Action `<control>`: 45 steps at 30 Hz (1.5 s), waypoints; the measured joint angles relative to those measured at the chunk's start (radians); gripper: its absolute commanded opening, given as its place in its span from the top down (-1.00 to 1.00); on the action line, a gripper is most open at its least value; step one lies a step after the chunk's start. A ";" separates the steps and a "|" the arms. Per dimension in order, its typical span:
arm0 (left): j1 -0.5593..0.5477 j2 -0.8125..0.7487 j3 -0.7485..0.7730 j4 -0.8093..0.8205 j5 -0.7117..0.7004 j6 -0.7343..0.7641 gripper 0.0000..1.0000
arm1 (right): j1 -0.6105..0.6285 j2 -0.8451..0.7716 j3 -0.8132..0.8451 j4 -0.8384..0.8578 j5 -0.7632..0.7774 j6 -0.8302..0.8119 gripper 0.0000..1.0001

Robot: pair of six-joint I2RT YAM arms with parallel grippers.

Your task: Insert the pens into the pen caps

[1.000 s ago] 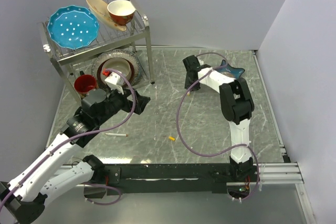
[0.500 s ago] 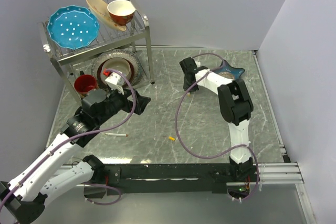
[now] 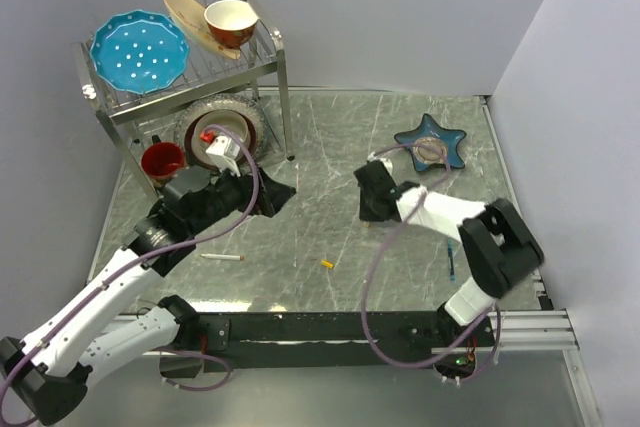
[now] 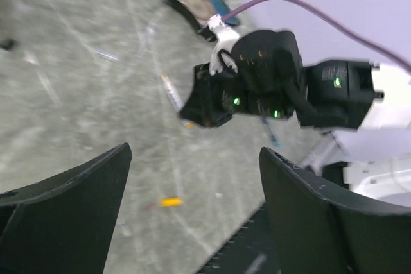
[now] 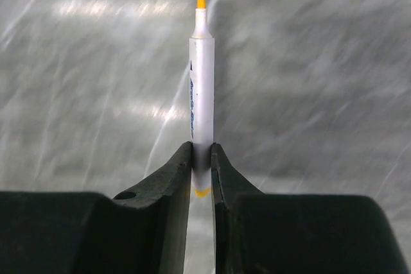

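Observation:
My right gripper [image 5: 201, 158] is shut on a white pen with an orange tip [image 5: 201, 81], which sticks out forward above the table. In the top view this gripper [image 3: 371, 199] hangs over mid-table. An orange cap [image 3: 327, 264] lies on the table near the front, also in the left wrist view [image 4: 171, 202]. A white pen with a reddish end [image 3: 222, 257] lies front left. A dark blue pen [image 3: 452, 260] lies front right. My left gripper [image 3: 268, 195] is open and empty, jaws wide [image 4: 196, 158]. No pink cap shows.
A metal rack [image 3: 262, 65] at the back left carries a blue plate [image 3: 138, 51] and a bowl [image 3: 231, 18]; a red cup [image 3: 162, 159] and dishes stand under it. A blue star-shaped dish [image 3: 430, 142] sits at the back right. The black rail [image 3: 330, 327] runs along the front edge.
My right arm has swung from the back by the star dish toward the middle of the table, nearer the front. My left gripper has shifted slightly to the right.

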 measured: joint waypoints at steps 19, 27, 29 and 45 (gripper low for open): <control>-0.106 0.329 -0.076 0.261 0.045 -0.225 -0.39 | 0.339 -0.627 -0.262 0.254 -0.054 0.190 0.76; -0.158 0.423 -0.034 0.307 0.047 -0.223 0.25 | 0.385 -0.684 -0.291 0.301 -0.040 0.219 0.72; -0.160 0.433 -0.034 0.312 0.053 -0.229 0.64 | 0.389 -0.685 -0.299 0.307 -0.041 0.219 0.67; -0.166 0.380 -0.048 0.467 0.280 -0.245 0.98 | 0.394 -0.901 -0.459 0.425 -0.180 0.236 0.08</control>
